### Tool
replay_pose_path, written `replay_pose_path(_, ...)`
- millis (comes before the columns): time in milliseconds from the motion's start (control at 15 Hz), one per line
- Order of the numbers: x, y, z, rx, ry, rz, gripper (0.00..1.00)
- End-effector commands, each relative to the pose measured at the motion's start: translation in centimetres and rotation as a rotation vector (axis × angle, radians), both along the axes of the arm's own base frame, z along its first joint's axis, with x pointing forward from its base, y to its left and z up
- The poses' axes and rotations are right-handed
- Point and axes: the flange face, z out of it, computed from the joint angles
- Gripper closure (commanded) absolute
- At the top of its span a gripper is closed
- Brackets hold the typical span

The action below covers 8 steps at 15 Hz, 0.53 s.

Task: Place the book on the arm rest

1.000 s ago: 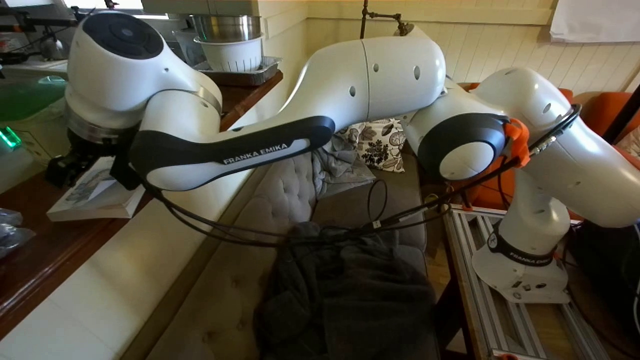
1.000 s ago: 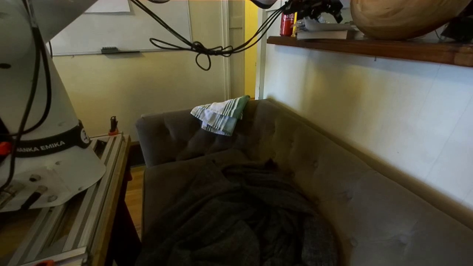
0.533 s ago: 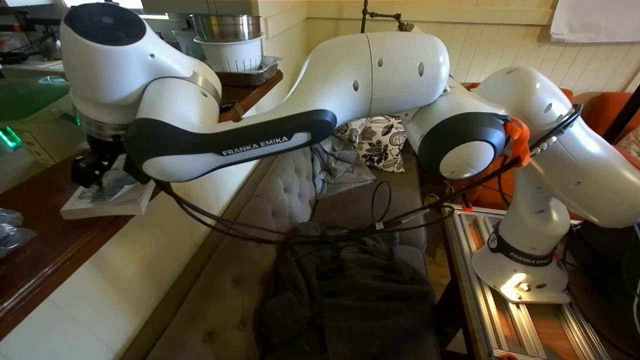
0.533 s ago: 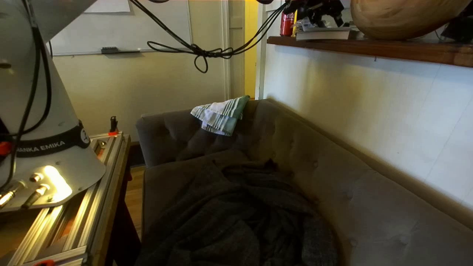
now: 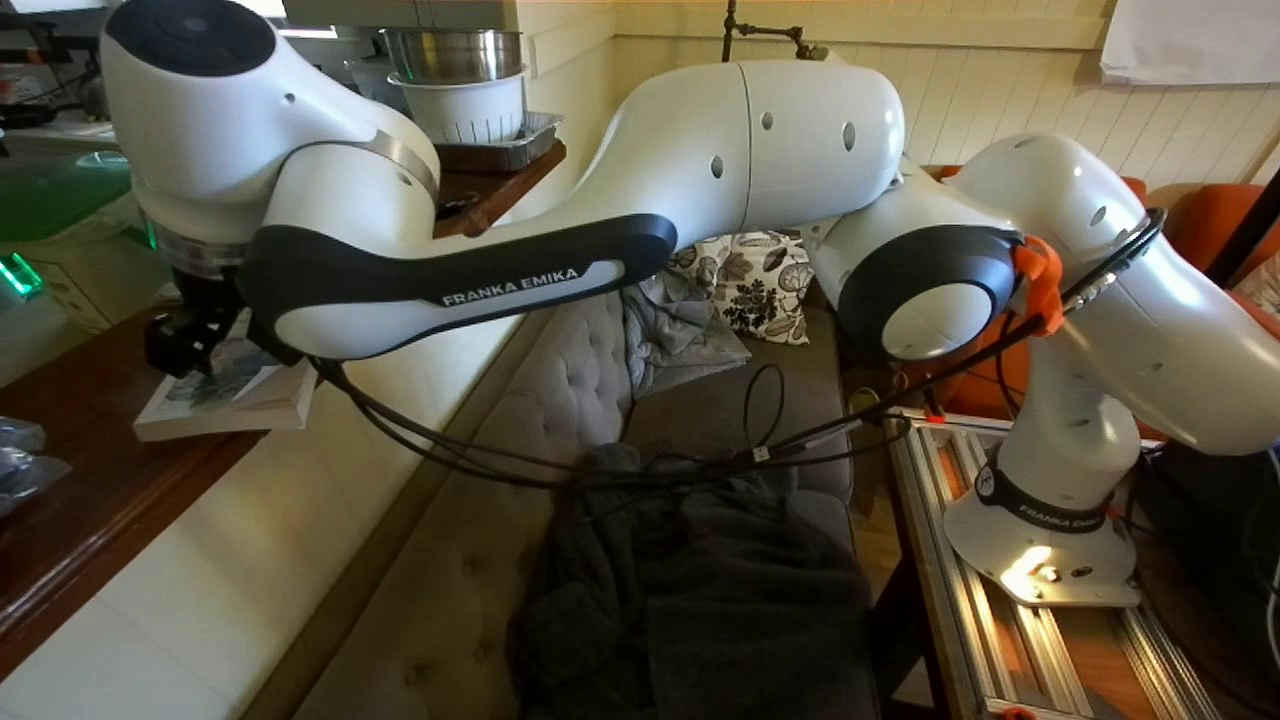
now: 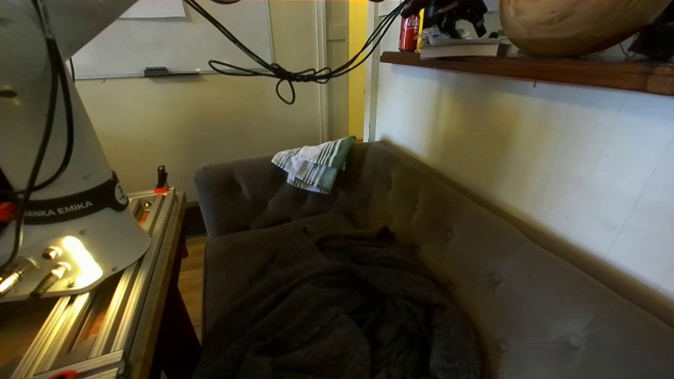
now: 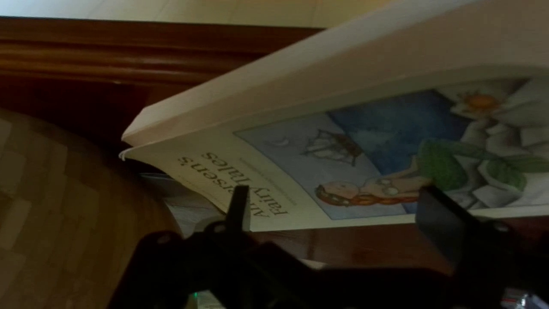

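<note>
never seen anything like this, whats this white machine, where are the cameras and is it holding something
The white machine is a robot arm ending in a black pincer. Two pictures come from cameras standing outside it; the close-up, from one at its wrist. A fairy-tale book lies on a dark wooden shelf, near a round wooden bowl. Below is a sofa with a dark blanket on it and a striped cloth over its arm rest. Nothing seems held: the pincer's fingers stand apart over the book's cover; whether they touch it, I can't tell.
</note>
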Motion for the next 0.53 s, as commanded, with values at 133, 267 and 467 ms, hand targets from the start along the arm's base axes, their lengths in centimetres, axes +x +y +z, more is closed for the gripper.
replay_pose_path(133,-1.0,3.8,3.0,0.133,-0.053,0.112,0.0)
replay_pose_path(267,-1.9,5.0,5.6,0.162,-0.077,0.179,0.0)
replay_pose_path(467,-3.7,5.2,10.1,0.122,-0.073,0.323,0.0)
